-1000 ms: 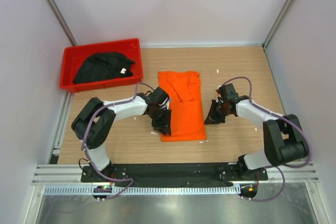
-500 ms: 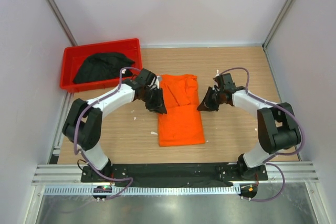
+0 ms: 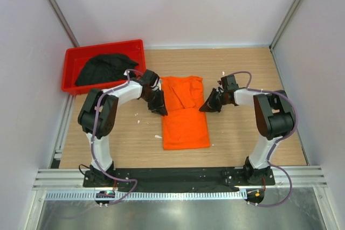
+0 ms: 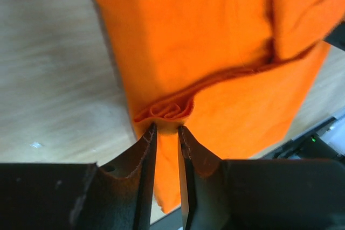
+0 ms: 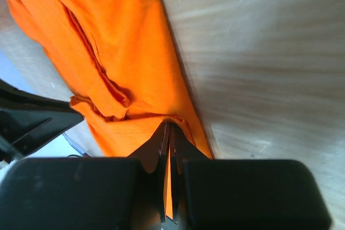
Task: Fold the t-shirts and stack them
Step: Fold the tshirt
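orange t-shirt edges disappear inside the clamped left gripper and right gripper.

Both arms reach inward, low; left claw, right claw each pinched tight on orange t-shirt.

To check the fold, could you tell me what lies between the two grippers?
The bright orange cloth t-shirt fills that stretch in the top view; left gripper and right gripper pinch its edges.
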Robot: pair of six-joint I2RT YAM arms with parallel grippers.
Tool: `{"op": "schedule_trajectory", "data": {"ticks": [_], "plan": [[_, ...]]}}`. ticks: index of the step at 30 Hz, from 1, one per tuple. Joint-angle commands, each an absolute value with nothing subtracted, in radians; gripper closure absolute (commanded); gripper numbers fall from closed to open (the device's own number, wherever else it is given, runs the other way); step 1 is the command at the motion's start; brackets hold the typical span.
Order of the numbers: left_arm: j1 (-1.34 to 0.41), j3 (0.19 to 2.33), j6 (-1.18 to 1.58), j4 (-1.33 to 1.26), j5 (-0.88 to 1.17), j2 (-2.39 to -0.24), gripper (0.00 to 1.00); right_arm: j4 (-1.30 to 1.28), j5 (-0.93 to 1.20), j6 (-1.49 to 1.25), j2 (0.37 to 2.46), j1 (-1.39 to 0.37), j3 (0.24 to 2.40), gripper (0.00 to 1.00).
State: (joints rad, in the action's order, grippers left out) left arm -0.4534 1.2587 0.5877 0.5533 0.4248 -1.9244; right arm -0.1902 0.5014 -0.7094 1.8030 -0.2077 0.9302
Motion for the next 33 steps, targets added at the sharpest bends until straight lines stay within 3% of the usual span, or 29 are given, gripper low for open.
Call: {"op": "schedule_trajectory", "data": {"ticks": [1,3,7,10,12,16,20,26,33], "plan": [[-0.430,1.313,0.522,0.566,0.370,-1.960,0.78,-0.175,0.453,-0.644,1.854,-0.160,0.969,0.93],[-0.430,1.331,0.499,0.603,0.344,-1.953,0.77,-0.233,0.448,-0.617,1.871,-0.143,0.999,0.92],[-0.430,1.353,0.443,0.705,0.276,-1.847,0.65,-0.461,0.335,-0.476,1.784,-0.135,1.089,0.83],[-0.431,1.313,0.449,0.775,0.248,-1.681,0.51,-0.644,0.258,-0.408,1.668,-0.133,1.132,0.47],[-0.433,1.260,0.488,0.796,0.293,-1.609,0.46,-0.681,0.291,-0.406,1.571,-0.135,1.092,0.39],[-0.433,0.946,0.688,0.697,0.460,-1.442,0.44,-0.628,0.413,-0.500,1.393,-0.166,0.840,0.36],[-0.434,0.639,1.029,0.329,0.543,-1.252,0.48,-0.537,0.429,-0.649,1.218,-0.198,0.639,0.39],[-0.468,0.470,1.371,0.045,0.499,-1.229,0.48,-0.445,0.356,-0.873,0.944,-0.253,0.396,0.42],[-0.518,0.399,1.485,0.014,0.408,-1.210,0.46,-0.348,0.337,-1.054,0.753,-0.258,0.210,0.41]]}}
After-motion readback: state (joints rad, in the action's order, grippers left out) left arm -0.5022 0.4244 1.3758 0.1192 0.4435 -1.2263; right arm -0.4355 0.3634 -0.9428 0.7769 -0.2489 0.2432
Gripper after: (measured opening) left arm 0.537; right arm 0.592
